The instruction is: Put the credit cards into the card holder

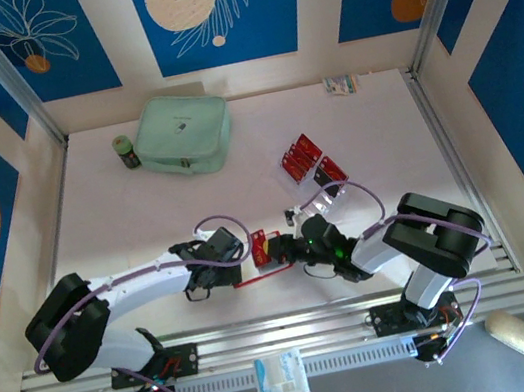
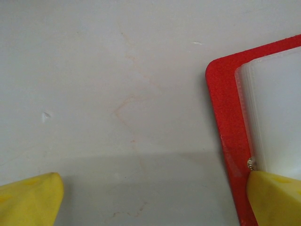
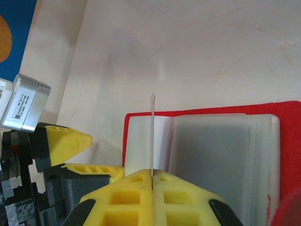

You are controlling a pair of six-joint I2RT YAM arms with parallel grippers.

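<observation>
The card holder point(image 1: 249, 278) lies open on the table between the two grippers, a red wallet point(image 3: 197, 109) with pale pockets point(image 3: 221, 160) facing up. My right gripper point(image 3: 152, 175) is shut on one credit card point(image 3: 152, 132), seen edge-on and upright over the wallet's left pocket. In the top view this card point(image 1: 260, 246) shows red with dark bands just ahead of the right gripper point(image 1: 286, 245). My left gripper point(image 2: 153, 193) is open, and its right finger point(image 2: 277, 197) is at the wallet's red edge point(image 2: 221, 117). More credit cards point(image 1: 302, 158) sit in a clear tray.
The clear plastic tray point(image 1: 328, 194) lies just behind the right gripper. A mint-green zip case point(image 1: 183, 134) and a small dark jar point(image 1: 125, 151) stand at the back left. A small packet point(image 1: 341, 85) lies at the back wall. Metal rails point(image 1: 286, 332) run along the near edge.
</observation>
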